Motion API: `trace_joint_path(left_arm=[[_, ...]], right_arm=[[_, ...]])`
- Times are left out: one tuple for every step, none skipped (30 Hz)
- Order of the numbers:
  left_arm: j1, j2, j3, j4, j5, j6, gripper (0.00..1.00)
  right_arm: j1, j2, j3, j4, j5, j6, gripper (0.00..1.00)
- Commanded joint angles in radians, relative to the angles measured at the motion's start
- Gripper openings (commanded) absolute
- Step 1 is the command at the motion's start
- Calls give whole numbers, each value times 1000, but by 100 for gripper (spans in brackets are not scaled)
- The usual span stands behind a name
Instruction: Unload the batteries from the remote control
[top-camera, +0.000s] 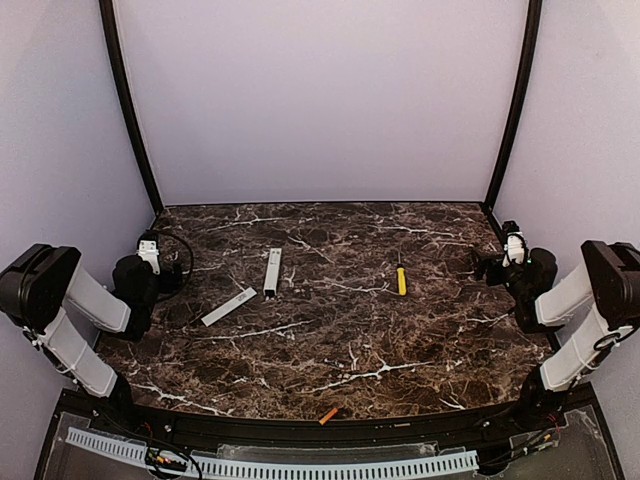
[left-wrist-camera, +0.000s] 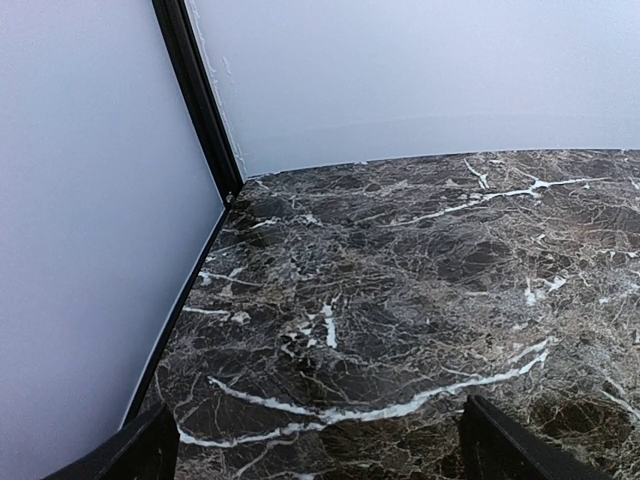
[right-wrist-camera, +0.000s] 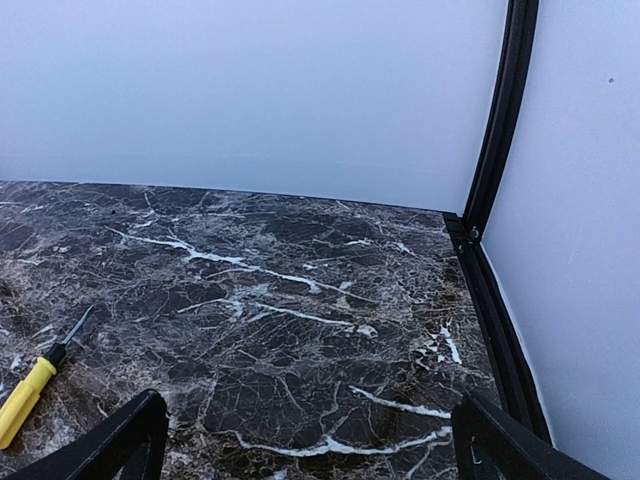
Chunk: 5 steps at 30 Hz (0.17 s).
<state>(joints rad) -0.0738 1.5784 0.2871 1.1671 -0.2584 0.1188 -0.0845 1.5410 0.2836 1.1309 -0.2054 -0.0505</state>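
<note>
The remote control (top-camera: 272, 272), a slim white-and-silver bar, lies on the marble table left of centre, long axis running away from me. One small orange battery (top-camera: 328, 414) rests at the table's near edge, just off the marble. My left gripper (top-camera: 163, 262) sits folded back at the left side, open and empty; in the left wrist view its fingertips (left-wrist-camera: 140, 452) frame bare marble. My right gripper (top-camera: 492, 266) is pulled back at the right side, open and empty, with bare marble between its fingertips (right-wrist-camera: 135, 430). The wrist views show neither the remote nor the battery.
A flat whitish cover strip (top-camera: 229, 306) lies slanted just left of the remote. A yellow screwdriver (top-camera: 401, 279) with a dark tip lies right of centre, also showing in the right wrist view, the screwdriver (right-wrist-camera: 30, 388) at lower left. Pale walls with black corner posts (top-camera: 130, 105) enclose the table.
</note>
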Motion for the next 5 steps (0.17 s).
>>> trace_joint_path(left_arm=[[4,2,-15,23,6,-11,98],[5,2,-15,23,6,-11,99],[5,2,-15,23,6,-11,98],[5,2,-15,23,7,-11,99],[4,2,-15,23,6,-11,99]], right_arm=[[-5,7,-5,41,4,3,99],[-5,7,-5,41,4,2,98],[-4,6,-5,41,4,3,98],[-4,7,-5,41,4,3,98],[-4,7,-7,43,5,3,99]])
